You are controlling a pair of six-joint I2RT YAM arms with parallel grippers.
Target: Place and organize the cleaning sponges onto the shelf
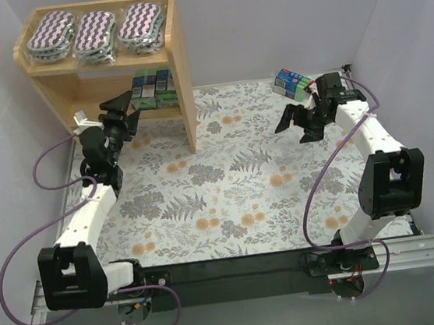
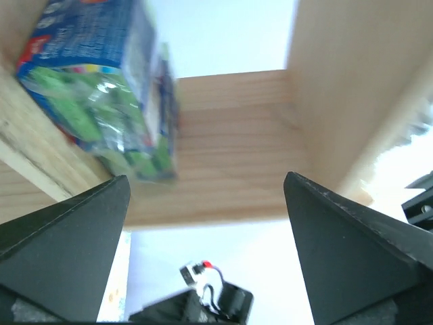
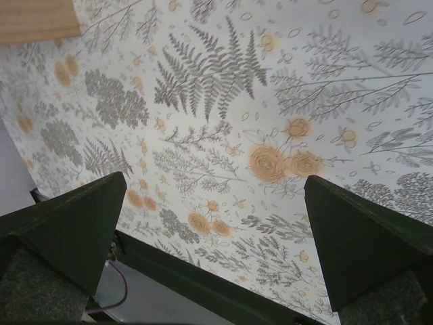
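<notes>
The wooden shelf [image 1: 183, 72] stands at the far left. Three purple-and-white zigzag sponges [image 1: 94, 29] lie side by side on its top tier. Two blue-and-green packs [image 1: 153, 87] stand on the lower tier. A third blue-and-green pack [image 1: 289, 82] lies on the table at the far right. My left gripper [image 1: 128, 108] is open and empty just in front of the lower tier. In the left wrist view one pack [image 2: 101, 88] sits on the shelf board [image 2: 237, 149] ahead of the open left gripper [image 2: 206, 177]. My right gripper [image 1: 292, 132] is open and empty, just near of the third pack, which its wrist view does not show.
A floral cloth [image 1: 235, 184] covers the table; the right wrist view looks down on it [image 3: 270, 101] between the open right gripper [image 3: 215, 177], with a shelf corner [image 3: 37, 17] at top left. White walls close in the far and side edges.
</notes>
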